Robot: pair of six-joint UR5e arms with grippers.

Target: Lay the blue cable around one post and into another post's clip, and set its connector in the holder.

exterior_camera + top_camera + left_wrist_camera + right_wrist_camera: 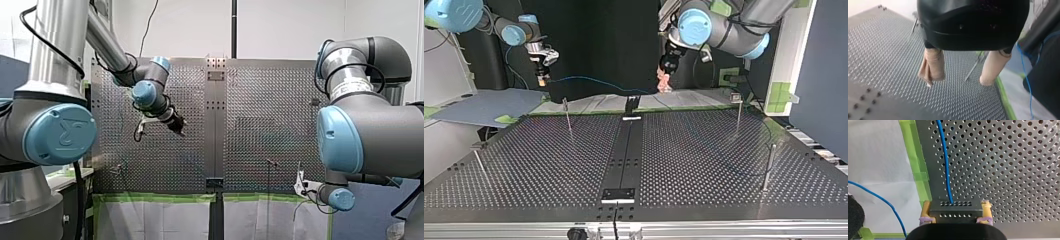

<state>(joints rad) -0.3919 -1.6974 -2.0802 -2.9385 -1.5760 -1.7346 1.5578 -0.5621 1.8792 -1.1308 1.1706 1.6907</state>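
Perforated counter [704, 150]: at the top view's upper left, my right claw [542, 80] clamps the dark connector [955, 208] of the blue cable [589, 78]; my left claw [958, 80] hangs released. One joint cap [60, 134] bears an R.

Seen in the top view, we have open plate [704, 155] on both sides of the centre rail [624, 150]. Thin uprights interrupt it: the ten o'clock post [568, 116], the two o'clock post [738, 115], the four o'clock post [769, 167] and the eight o'clock post [480, 162]. The blue cable [589, 77] sags across twelve o'clock from our right gripper [542, 82], barring that edge.
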